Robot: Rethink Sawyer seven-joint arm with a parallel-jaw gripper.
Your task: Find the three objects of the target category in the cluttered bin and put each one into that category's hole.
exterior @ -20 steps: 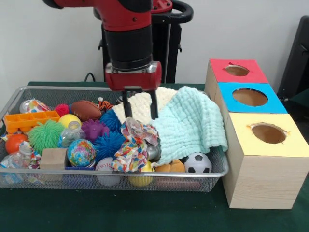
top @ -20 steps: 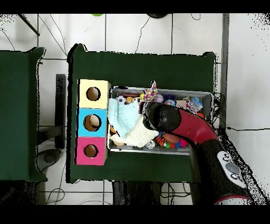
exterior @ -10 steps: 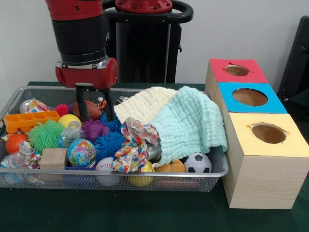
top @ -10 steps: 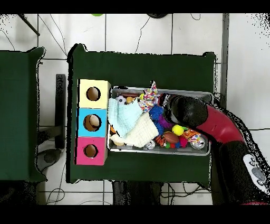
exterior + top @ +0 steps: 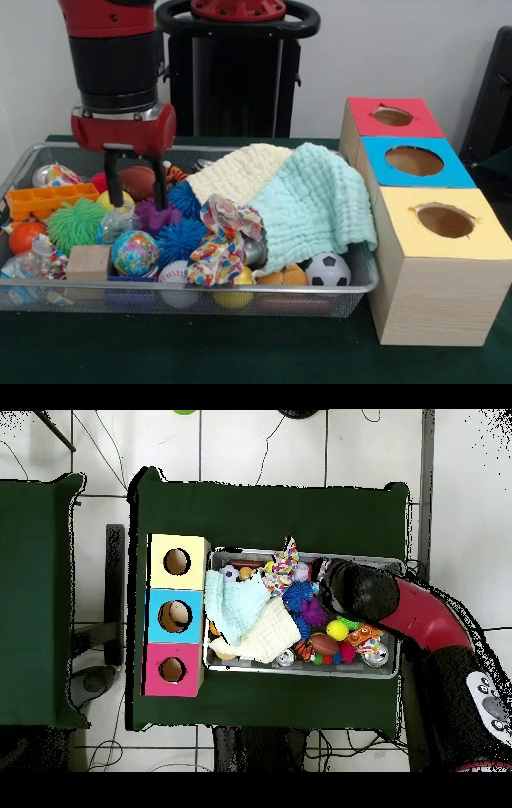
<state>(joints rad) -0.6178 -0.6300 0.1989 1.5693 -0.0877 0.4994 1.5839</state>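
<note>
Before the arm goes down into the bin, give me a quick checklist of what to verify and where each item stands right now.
1. Tool open: ok, fingers apart.
2. Tool empty: ok, nothing between the fingers.
3. Tool over the bin: ok, above the globe ball and clear plastic bottle.
4. Target chosen: cannot tell, the category is not shown.
5. Holes clear: ok, red box, blue box and yellow box uncovered.
6. Hidden items: cannot tell, the towels cover part of the bin.
</note>
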